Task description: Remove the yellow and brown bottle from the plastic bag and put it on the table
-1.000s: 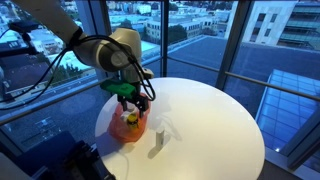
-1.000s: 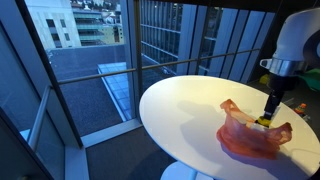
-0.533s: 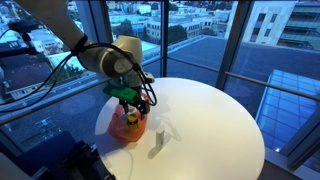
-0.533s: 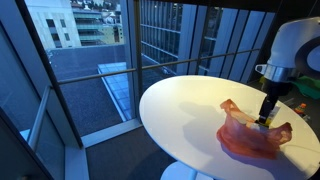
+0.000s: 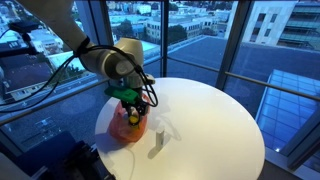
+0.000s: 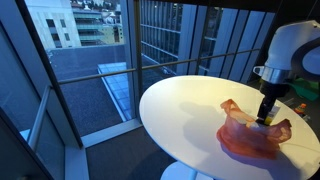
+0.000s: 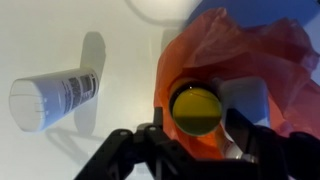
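The yellow and brown bottle stands upright inside the orange plastic bag; only its yellow top shows in the wrist view. My gripper reaches down into the bag's mouth with one finger on each side of the bottle's top, very close to it. Whether the pads touch the bottle is not clear. In both exterior views the gripper hangs straight down into the bag, which sits near the edge of the round white table. A bit of yellow shows under the fingers.
A white bottle with dark print stands on the table just beside the bag. The table edge is close to the bag. Glass walls and a railing surround the table.
The jaws have narrowed around the bottle's top. The arm has sunk slightly into the bag; bag and white bottle have not moved.
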`<act>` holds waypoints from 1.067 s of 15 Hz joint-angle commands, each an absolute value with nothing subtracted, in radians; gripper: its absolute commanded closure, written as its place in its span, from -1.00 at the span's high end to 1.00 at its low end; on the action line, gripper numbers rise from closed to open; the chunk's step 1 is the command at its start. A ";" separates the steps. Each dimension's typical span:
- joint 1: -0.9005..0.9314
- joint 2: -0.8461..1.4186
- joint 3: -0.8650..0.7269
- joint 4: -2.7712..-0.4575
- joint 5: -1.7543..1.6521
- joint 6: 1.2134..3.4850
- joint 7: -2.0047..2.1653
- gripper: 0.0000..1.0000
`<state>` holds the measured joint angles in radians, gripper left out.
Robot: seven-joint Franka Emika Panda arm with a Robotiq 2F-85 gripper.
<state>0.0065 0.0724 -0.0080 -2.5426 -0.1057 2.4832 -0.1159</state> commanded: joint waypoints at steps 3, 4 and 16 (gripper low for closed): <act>-0.001 0.072 -0.011 -2.520 -0.107 2.468 -0.093 -0.58; -0.003 0.068 -0.012 -2.520 -0.106 2.465 -0.092 -0.62; -0.039 -0.109 -0.047 -2.457 0.050 2.303 -0.216 -0.62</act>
